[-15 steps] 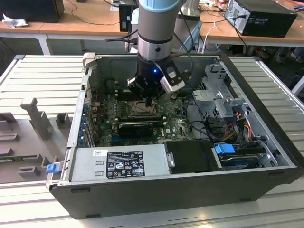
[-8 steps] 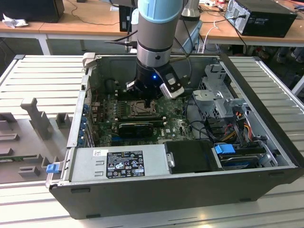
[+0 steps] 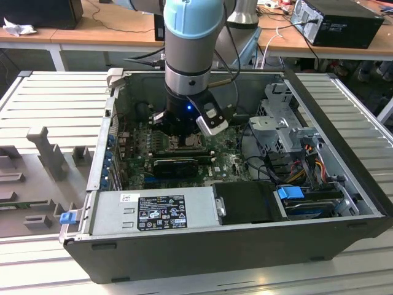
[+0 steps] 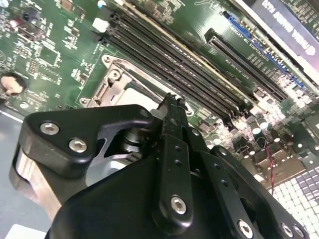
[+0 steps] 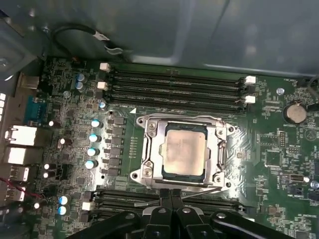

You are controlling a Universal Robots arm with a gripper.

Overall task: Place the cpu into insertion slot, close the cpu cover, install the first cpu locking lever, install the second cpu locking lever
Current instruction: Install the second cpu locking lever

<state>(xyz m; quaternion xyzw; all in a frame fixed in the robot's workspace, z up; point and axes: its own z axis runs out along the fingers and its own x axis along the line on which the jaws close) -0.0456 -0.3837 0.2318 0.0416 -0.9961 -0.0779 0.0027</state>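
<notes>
While the cpu [image 5: 185, 149] sits in the insertion slot [image 5: 149, 149] with the cpu cover [image 5: 218, 149] lying shut around it, the gripper [image 5: 171, 195] hangs just off the socket's 6 o'clock edge in the first wrist view, fingers pressed together on nothing. My worry is a locking lever [image 5: 199, 191] (the thin wire at that edge) slipping off the narrow tips and springing back. Memory slots [image 5: 174, 89] crowd 12 o'clock and more flank the fingers, leaving little room.
</notes>
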